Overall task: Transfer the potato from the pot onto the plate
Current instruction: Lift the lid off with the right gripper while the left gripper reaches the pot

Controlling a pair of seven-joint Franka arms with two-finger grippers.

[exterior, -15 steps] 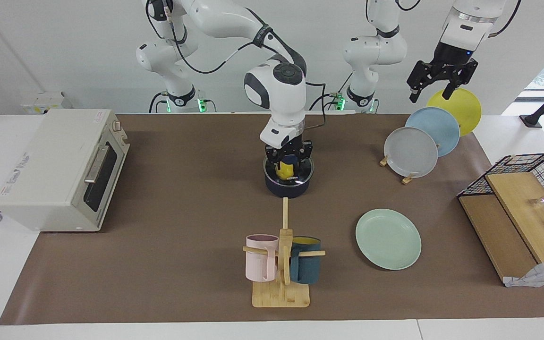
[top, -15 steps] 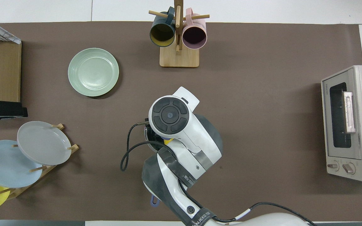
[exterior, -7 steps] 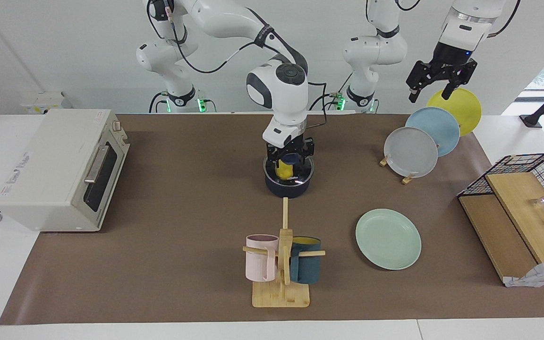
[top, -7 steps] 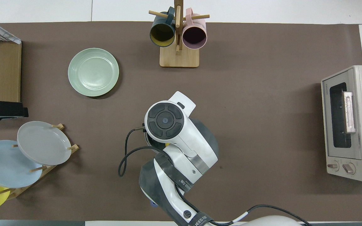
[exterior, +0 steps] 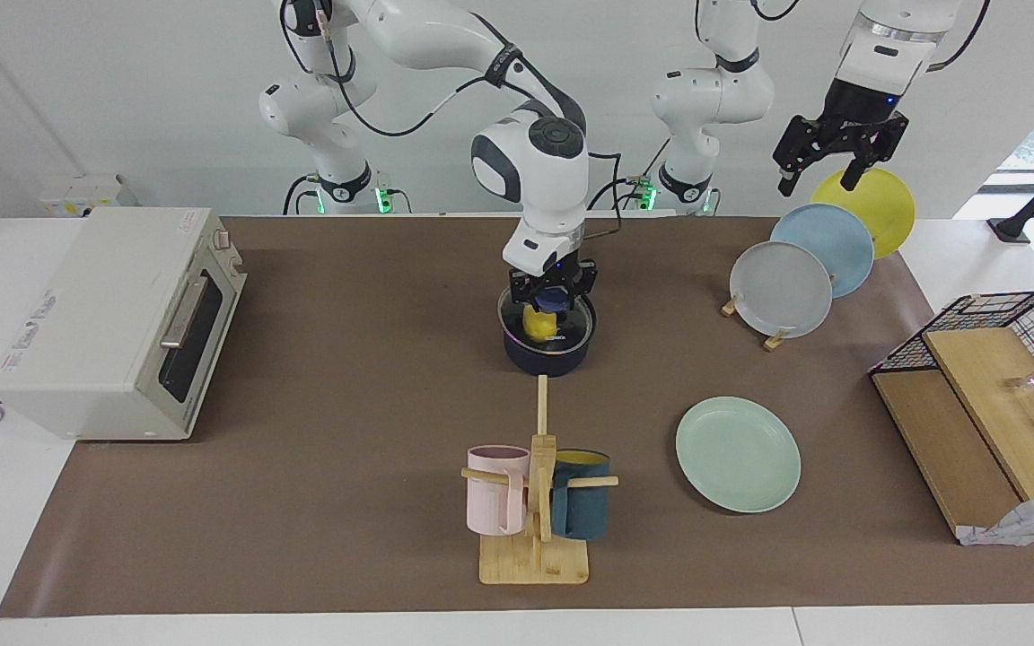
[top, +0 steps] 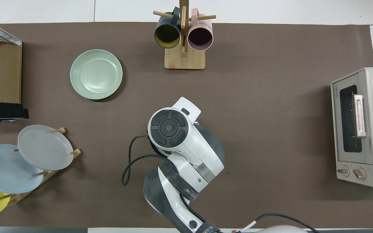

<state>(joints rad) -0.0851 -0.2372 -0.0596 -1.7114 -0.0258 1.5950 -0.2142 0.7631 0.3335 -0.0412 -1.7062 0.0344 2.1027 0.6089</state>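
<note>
The dark navy pot [exterior: 548, 357] stands mid-table, its blue handle pointing toward the robots. My right gripper [exterior: 546, 314] reaches down to the pot's glass lid, fingers closing on its blue knob; the yellow potato [exterior: 538, 322] lies under the lid, inside the pot. In the overhead view the right arm [top: 173, 129] hides the pot and the potato. The mint-green plate [exterior: 738, 454] lies flat and bare, farther from the robots than the pot, toward the left arm's end; it also shows in the overhead view [top: 96, 74]. My left gripper [exterior: 818, 175] waits open in the air over the plate rack.
A mug tree [exterior: 535, 502] with a pink and a dark teal mug stands farther out than the pot. A rack holds grey [exterior: 781, 289], light blue and yellow plates. A toaster oven [exterior: 113, 314] sits at the right arm's end, a wire basket [exterior: 1002, 359] at the left arm's.
The right wrist has shifted a little over the pot, the potato staying inside the pot. The left arm has not moved.
</note>
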